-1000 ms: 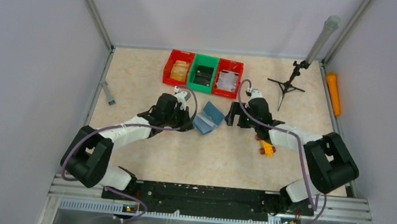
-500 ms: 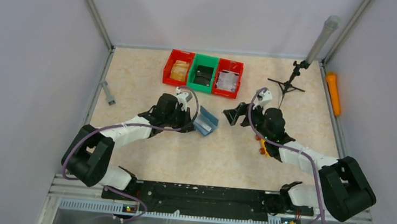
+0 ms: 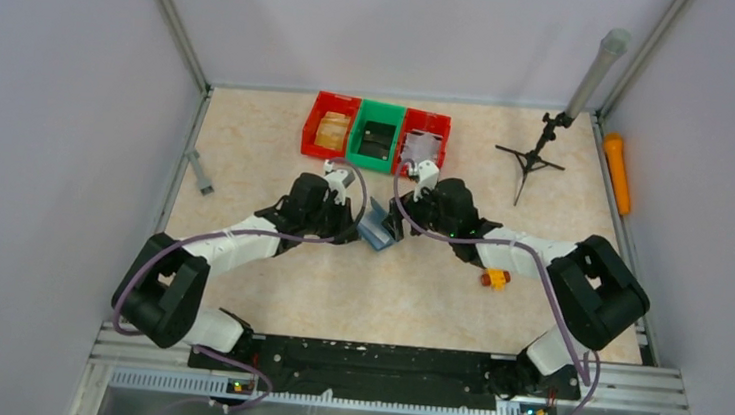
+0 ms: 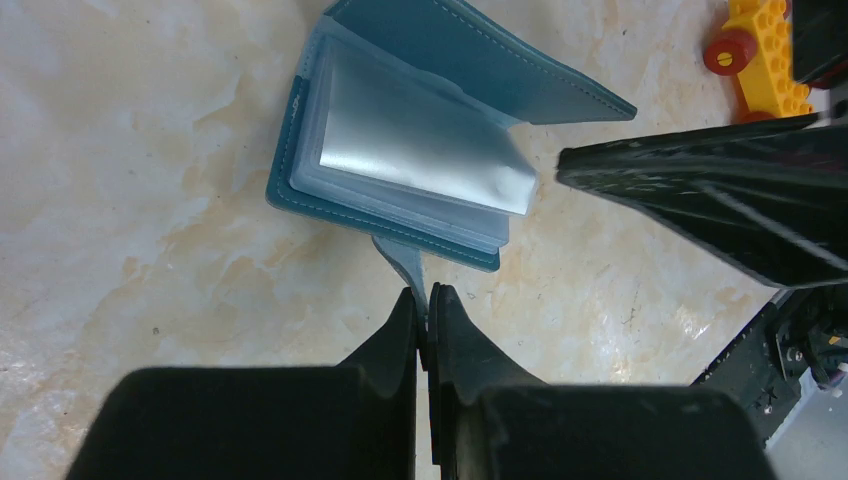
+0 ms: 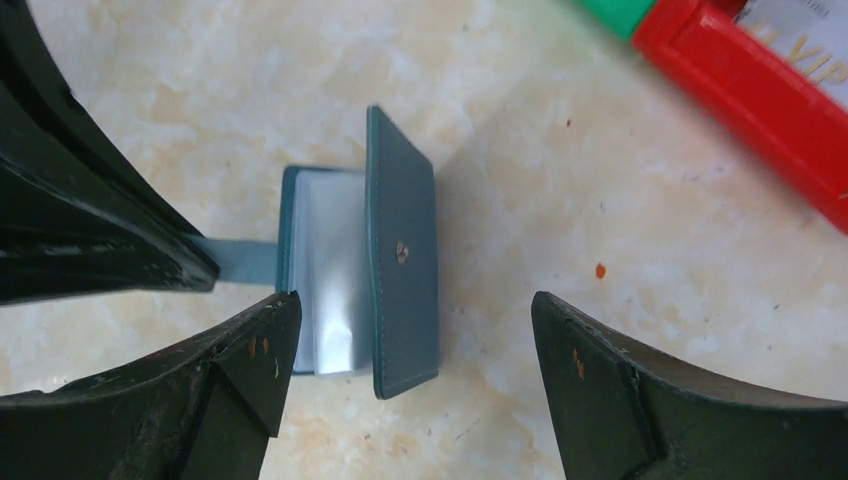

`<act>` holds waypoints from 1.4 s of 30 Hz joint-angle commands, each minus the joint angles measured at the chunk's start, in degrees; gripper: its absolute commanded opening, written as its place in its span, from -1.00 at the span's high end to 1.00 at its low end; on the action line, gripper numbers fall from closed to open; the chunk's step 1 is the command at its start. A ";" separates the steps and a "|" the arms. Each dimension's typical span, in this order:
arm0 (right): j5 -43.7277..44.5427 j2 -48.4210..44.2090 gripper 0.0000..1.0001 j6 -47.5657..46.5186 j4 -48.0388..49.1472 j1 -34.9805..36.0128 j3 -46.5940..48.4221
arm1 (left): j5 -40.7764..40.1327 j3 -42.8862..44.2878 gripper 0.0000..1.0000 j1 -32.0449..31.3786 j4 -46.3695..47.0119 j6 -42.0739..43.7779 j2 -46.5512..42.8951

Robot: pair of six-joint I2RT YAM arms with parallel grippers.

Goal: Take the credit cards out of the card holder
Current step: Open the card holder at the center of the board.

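Note:
The teal card holder (image 3: 378, 229) lies half open on the table, one cover raised. In the left wrist view its pale shiny sleeves (image 4: 400, 160) show; no dark credit cards are visible. My left gripper (image 4: 425, 300) is shut on the holder's small teal tab (image 4: 403, 262), at its left side in the top view (image 3: 354, 228). My right gripper (image 5: 412, 320) is open, its fingers either side of the raised cover (image 5: 402, 250) and above it. It is at the holder's right side in the top view (image 3: 401, 216).
Two red bins (image 3: 331, 124) (image 3: 423, 144) and a green bin (image 3: 378, 138) with dark items stand behind the holder. A yellow toy block (image 3: 494, 277) lies to the right. A small tripod (image 3: 531, 160), an orange cylinder (image 3: 617, 172) and a grey piece (image 3: 200, 171) are near the edges.
My right gripper has swung left from near the toy block to the holder's raised cover. The holder has folded from wide open to half shut. The left gripper has stayed put.

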 commanded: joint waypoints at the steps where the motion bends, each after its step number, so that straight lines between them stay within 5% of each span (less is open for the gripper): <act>1: -1.06 2.05 -0.72 -3.21 -0.56 1.58 1.93 | -1.37 0.37 0.92 -0.18 2.71 1.10 -3.47; 7: 1.15 7.03 -0.40 -3.05 -5.08 1.77 4.78 | -4.27 -0.29 0.91 -0.12 2.76 0.89 -4.87; 13: 10.53 5.42 0.57 1.01 -5.92 1.58 3.40 | -10.26 -0.38 0.88 -0.02 1.50 -0.79 -5.32; 16: 9.15 3.73 0.75 3.59 -4.56 1.17 0.96 | -12.79 -0.93 0.83 0.16 1.48 -1.96 -5.52; 18: 7.61 3.24 0.78 5.28 -3.50 1.16 -0.39 | -12.20 -0.89 0.75 0.50 1.71 -2.58 -4.74; 23: 4.06 3.99 0.84 9.72 -1.51 -0.50 -1.75 | -3.85 -1.08 -0.13 2.16 4.49 -5.57 -0.98; 26: 0.37 4.39 0.89 12.33 0.08 -2.66 -2.39 | 2.38 -1.11 -0.34 3.89 6.78 -7.25 2.14; 38: -5.37 6.84 0.93 16.54 3.25 -5.26 -3.22 | 18.05 1.11 -0.41 8.40 13.16 -12.89 16.08; 42: -6.48 7.03 0.95 16.86 3.80 -5.26 -3.40 | 20.53 2.39 -0.24 8.36 15.35 -13.53 19.41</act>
